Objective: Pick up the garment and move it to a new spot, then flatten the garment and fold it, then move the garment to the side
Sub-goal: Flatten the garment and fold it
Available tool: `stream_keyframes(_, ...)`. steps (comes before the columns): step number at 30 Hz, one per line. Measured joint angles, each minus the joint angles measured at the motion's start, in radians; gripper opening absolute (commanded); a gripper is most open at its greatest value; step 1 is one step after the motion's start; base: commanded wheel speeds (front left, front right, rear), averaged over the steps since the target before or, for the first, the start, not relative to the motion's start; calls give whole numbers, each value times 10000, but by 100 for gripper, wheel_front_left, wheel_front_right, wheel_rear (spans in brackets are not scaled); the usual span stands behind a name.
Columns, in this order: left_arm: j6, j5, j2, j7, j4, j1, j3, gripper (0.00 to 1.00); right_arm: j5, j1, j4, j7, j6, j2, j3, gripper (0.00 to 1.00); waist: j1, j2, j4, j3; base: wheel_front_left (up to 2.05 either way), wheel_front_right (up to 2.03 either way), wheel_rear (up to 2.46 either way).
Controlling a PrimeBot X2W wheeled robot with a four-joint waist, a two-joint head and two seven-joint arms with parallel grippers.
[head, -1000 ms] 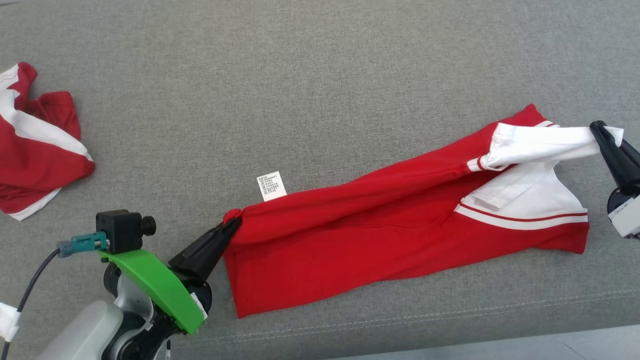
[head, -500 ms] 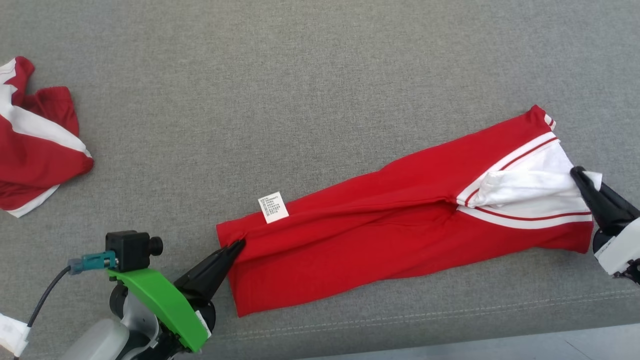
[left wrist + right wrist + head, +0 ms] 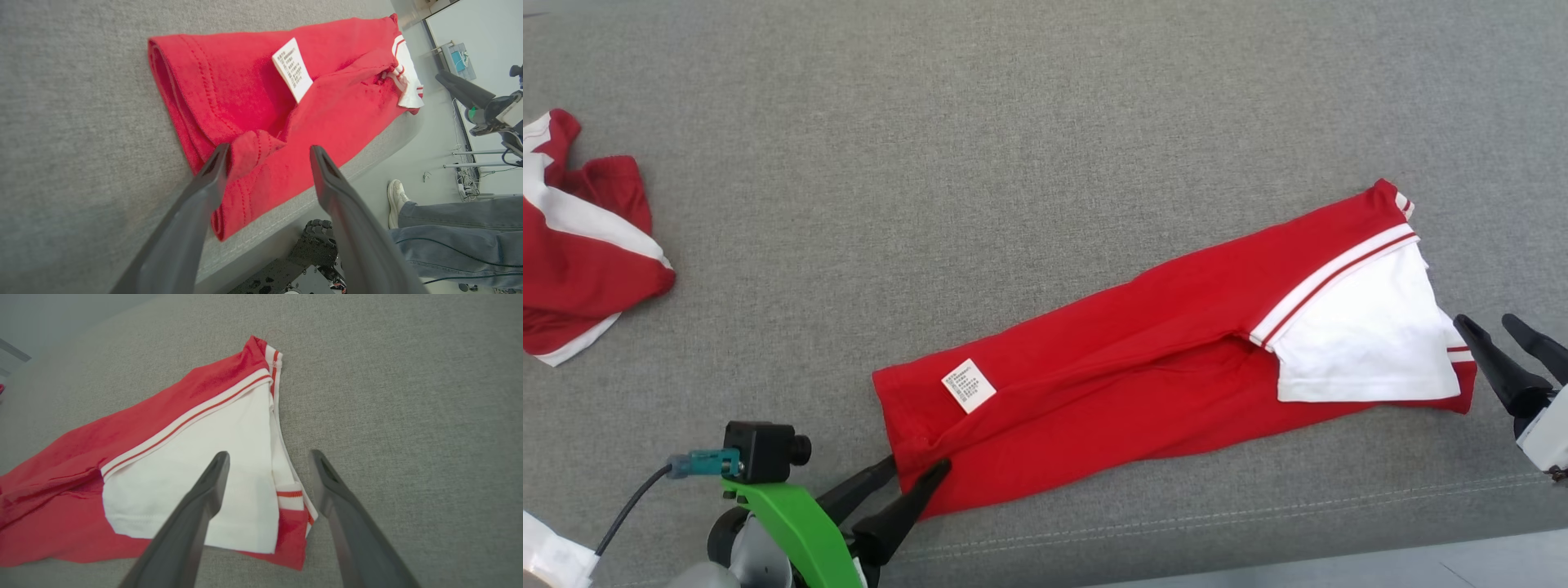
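1. Far L: spare red/white garment (image 3: 580, 237), crumpled, well apart from the work area. Doesn't look like part of this job.
2. L gripper (image 3: 920, 465): jaws wide, holding nothing. Tips straddle the near-L hem corner of the task garment (image 3: 1143, 367). In the L wrist view a hem fold touches one finger.
3. The task garment is red w/ white trim. It lies on the gray tabletop (image 3: 1013, 122), centre-to-R near the front edge, as a long narrow diagonal strip. Care label (image 3: 968, 385) faces up nr the L end; white panel (image 3: 1364, 343) is on top at the R end.
4. R gripper (image 3: 1482, 320): jaws wide, empty, just beside the strip's R end, not touching cloth.
5. Progress (est.): pick+move looks done, flatten mostly done, lengthwise fold in. Approx mid-task.
6. Left to do: prob. crosswise fold(s) to shorten the strip, smooth the mid-strip wrinkles, then shift it to the side.
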Motion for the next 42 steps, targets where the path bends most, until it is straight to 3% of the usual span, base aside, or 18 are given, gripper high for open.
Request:
stream_keyframes(6, 464, 556, 453, -77, -123, 127, 50, 100, 341, -3, 299, 458, -238, -328, -259, 100, 0, 0, 48, -276, 0, 0, 0)
stream_keyframes(12, 1402, 2197, 665, -965, -336, 56, 428, 100, 704, -125, 757, 1187, -420, -541, -332, 100, 0, 0, 425, -412, 0, 0, 0)
stream_keyframes(17, 1883, 2930, 570, -1732, -627, 50, 527, 100, 715, -512, 965, 1649, -514, -594, -228, 100, 0, 0, 908, -460, 0, 0, 0)
stream_keyframes(27, 2073, 3425, 178, -2972, -696, 105, 999, 100, 708, -809, 1507, 2389, -790, -464, 96, 100, 0, 0, 1968, -354, 0, 0, 0)
stream_keyframes(33, 2125, 3367, 75, -3200, -698, 442, 1369, 100, 709, -1032, 1879, 2694, -882, -424, 165, 100, 0, 0, 2597, -167, 0, 0, 0)
stream_keyframes(42, 2215, 3379, 65, -3325, -871, 737, 2107, 100, 614, -1492, 2192, 2980, -930, -500, 255, 100, 0, 0, 2912, 81, 0, 0, 0)
